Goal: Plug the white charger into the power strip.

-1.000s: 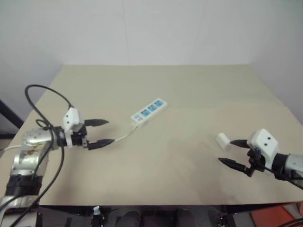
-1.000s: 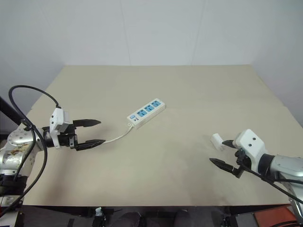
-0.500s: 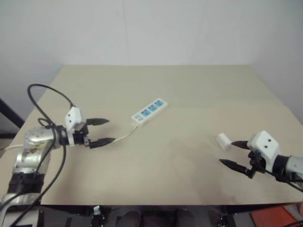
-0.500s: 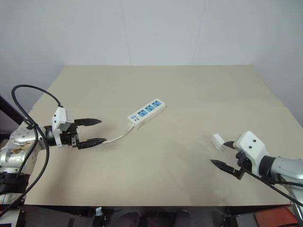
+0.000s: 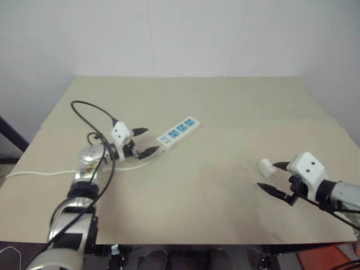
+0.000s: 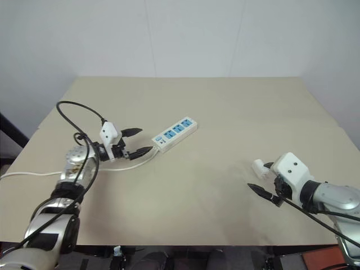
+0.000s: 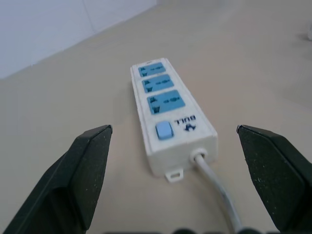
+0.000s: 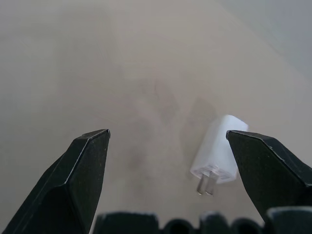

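Beige table (image 6: 225, 112) seen against a pale wall. The power strip (image 6: 175, 134) is laid diagonally near the middle, its thin cord (image 6: 67, 171) trailed off toward the left edge. The left gripper (image 6: 138, 142) is held spread just beside the strip's cord end. The white charger (image 6: 259, 167) is found beside the spread right gripper (image 6: 262, 178), possibly touching one finger.

The left gripper (image 5: 145, 142) points toward 3 o'clock, fingers spread wide, its arm reaching in from 7 o'clock. The right gripper (image 5: 271, 177) points toward 9 o'clock, fingers likewise parted, empty.
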### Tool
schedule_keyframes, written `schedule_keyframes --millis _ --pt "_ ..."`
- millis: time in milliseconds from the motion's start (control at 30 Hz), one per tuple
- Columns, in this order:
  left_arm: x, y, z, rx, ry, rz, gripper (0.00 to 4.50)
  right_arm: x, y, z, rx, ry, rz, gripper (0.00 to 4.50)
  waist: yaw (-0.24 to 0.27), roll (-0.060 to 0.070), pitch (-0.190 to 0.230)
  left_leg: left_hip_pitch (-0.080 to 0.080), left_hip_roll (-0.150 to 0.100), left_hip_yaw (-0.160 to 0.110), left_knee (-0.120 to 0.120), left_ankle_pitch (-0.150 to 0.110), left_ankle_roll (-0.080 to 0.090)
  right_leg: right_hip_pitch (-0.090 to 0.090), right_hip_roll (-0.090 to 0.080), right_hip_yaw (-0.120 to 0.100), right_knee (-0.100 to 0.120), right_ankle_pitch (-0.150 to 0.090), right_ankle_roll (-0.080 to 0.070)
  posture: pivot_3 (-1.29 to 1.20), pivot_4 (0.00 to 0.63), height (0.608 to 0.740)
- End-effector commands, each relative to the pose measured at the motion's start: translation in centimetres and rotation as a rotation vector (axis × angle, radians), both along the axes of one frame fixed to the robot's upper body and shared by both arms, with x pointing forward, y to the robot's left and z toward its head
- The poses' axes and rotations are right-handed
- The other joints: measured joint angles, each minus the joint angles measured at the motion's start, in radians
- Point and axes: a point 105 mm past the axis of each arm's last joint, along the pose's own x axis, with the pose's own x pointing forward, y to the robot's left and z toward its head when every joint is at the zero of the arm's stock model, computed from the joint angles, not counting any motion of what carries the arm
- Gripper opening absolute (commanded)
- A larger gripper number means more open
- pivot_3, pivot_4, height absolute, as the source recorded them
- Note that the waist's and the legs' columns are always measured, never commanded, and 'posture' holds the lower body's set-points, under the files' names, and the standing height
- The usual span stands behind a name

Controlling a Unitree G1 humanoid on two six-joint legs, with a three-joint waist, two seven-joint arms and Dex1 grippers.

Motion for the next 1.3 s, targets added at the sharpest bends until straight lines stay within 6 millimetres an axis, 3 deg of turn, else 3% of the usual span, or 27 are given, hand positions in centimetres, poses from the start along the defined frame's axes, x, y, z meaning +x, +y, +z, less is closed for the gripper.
schedule_keyframes --millis 33,267,633,1200,1300 --pt "0.5 -0.6 0.4 -0.034 -0.055 0.021 4.45 0.2 0.6 1.2 -0.011 -0.064 -0.003 4.50 0.000 0.000 0.000 0.000 0.000 0.000 0.000 0.000 0.000 0.000 0.000 0.000 0.000 0.000 0.000 0.00 0.150 0.740" --pt "1.5 -2.7 -0.9 -0.012 -0.044 0.082 4.45 -0.5 1.5 1.2 0.008 -0.078 -0.018 4.50 0.002 -0.001 0.001 -0.001 0.000 0.000 0.001 0.000 0.000 0.000 0.000 0.000 0.000 0.000 0.001 0.00 0.150 0.740" --pt "1.9 -3.1 -3.0 -0.026 0.039 0.157 4.45 -1.0 1.3 1.2 -0.012 -0.083 -0.046 4.50 0.000 -0.001 0.001 0.000 -0.001 0.000 0.001 -0.001 0.003 0.000 0.000 0.000 0.001 0.000 0.001 0.00 0.150 0.740" --pt "2.1 -3.9 -3.0 -0.059 0.065 0.155 4.45 -0.2 1.4 1.2 -0.038 -0.109 -0.051 4.50 0.001 -0.002 0.001 0.000 -0.001 0.000 0.002 -0.002 0.004 0.000 0.000 0.000 0.001 0.000 0.002 0.00 0.150 0.740" --pt "2.0 -4.1 -3.1 -0.066 0.066 0.147 3.82 -0.1 1.4 1.3 -0.041 -0.112 -0.051 4.50 0.001 -0.002 0.001 0.000 -0.001 0.000 0.002 -0.002 0.004 0.000 0.000 0.000 0.000 0.000 0.002 0.00 0.150 0.740"
